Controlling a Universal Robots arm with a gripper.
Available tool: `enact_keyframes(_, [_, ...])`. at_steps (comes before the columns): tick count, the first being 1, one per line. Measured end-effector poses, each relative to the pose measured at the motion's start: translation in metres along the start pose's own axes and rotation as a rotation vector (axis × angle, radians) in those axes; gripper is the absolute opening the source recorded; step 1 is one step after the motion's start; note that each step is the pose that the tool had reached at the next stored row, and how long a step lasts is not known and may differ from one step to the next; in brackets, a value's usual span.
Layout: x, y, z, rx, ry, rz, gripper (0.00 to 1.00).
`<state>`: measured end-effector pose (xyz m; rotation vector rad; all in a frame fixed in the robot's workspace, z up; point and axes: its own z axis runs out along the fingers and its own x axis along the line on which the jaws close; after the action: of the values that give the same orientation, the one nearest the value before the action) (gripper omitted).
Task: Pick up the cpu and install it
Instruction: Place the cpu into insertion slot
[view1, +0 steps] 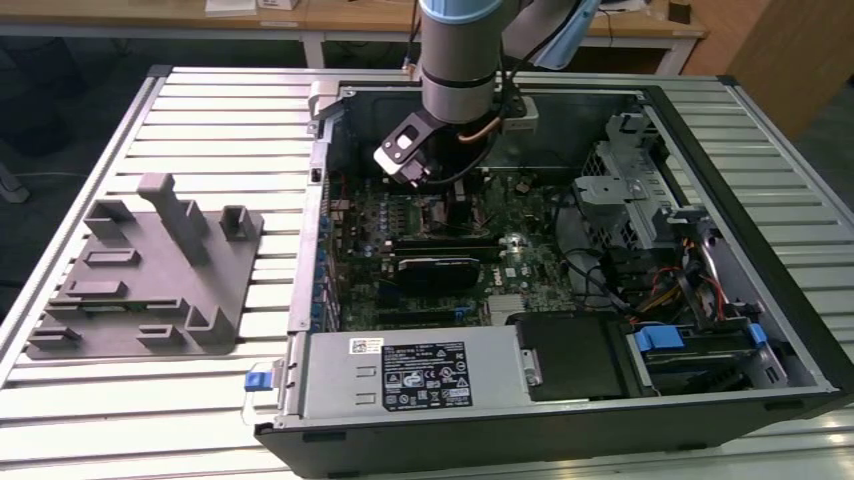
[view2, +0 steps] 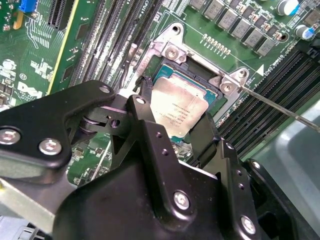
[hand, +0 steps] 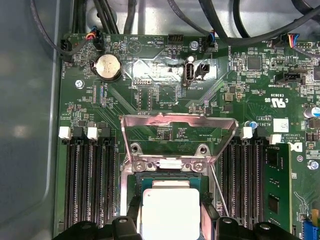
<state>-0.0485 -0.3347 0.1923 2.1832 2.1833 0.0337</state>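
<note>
The cpu (view2: 180, 107) (hand: 170, 212), a flat silvery square with a greenish rim, lies at the open socket on the green motherboard. My gripper (view2: 174, 111) (hand: 170, 217) straddles it. One black finger (view2: 145, 95) presses against one edge and the other finger (view2: 204, 134) against the opposite edge, so the gripper is shut on the cpu. In the exterior view the arm reaches down into the open computer case and the gripper (view1: 416, 175) hangs low over the board's upper middle. The socket's metal load plate (hand: 177, 132) stands flipped open beyond the chip.
The thin socket lever (view2: 280, 107) sticks out beside the socket. Memory slots (hand: 90, 185) flank it, with one stick (hand: 277, 185) fitted. Cables (hand: 150, 15) run along the case wall. A grey tray (view1: 147, 270) sits on the slatted table at the exterior view's left. A black block (view1: 434, 268) lies on the board.
</note>
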Motion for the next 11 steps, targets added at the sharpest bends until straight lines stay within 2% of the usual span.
enact_keyframes(11, [0.0005,-0.0003,0.0010,0.0005,0.0000,0.000,0.55])
